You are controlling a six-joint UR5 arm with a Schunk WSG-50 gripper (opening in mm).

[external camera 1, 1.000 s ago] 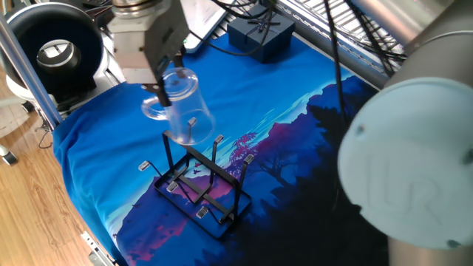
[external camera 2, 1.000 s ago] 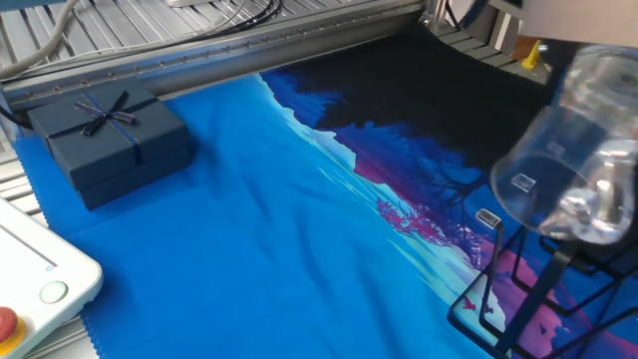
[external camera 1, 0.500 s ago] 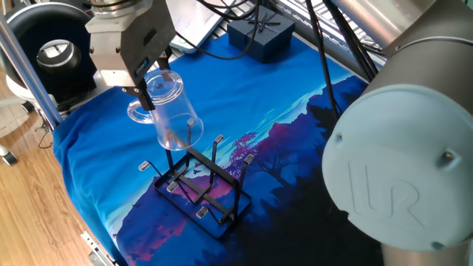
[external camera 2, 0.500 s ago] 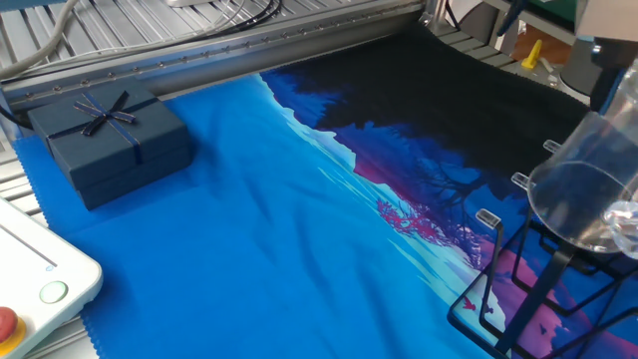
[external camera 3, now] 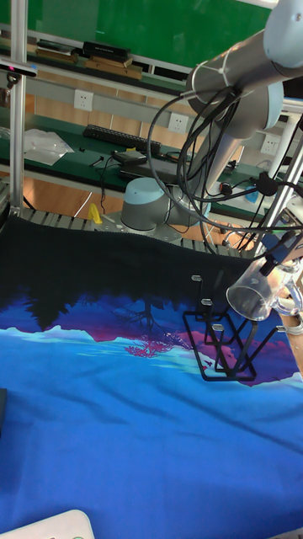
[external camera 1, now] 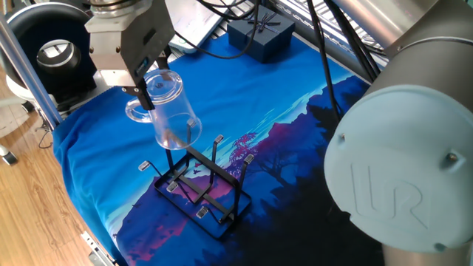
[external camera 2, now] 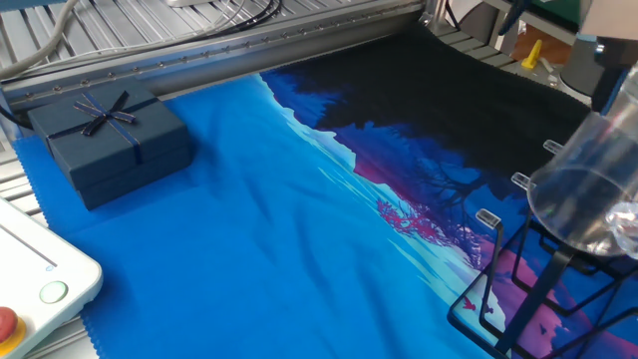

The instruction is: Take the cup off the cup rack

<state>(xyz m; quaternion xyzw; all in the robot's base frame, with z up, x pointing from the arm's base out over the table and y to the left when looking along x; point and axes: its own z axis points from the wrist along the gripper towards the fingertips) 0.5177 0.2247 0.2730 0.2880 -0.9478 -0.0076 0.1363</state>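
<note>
My gripper (external camera 1: 148, 92) is shut on the cup (external camera 1: 168, 109), a clear mug held tilted with its handle to the left and its mouth facing down towards the cup rack (external camera 1: 199, 185). The black wire rack stands on the blue printed cloth. One grey prong tip shows through the glass right at the cup's mouth. In the other fixed view the cup (external camera 2: 588, 189) hangs at the right edge above the rack (external camera 2: 528, 289). The tall fixed view shows the cup (external camera 3: 257, 295) just right of and above the rack (external camera 3: 220, 345).
A dark blue gift box (external camera 1: 259, 33) (external camera 2: 110, 140) sits at the far end of the cloth. A white control box with buttons (external camera 2: 40, 284) lies at one corner. The arm's big grey joint (external camera 1: 399, 170) fills the near right. A black round fan-like unit (external camera 1: 55, 52) stands beyond the table's left edge.
Over the last second the gripper has carried the cup to the left. Almost nothing has moved in the last half second.
</note>
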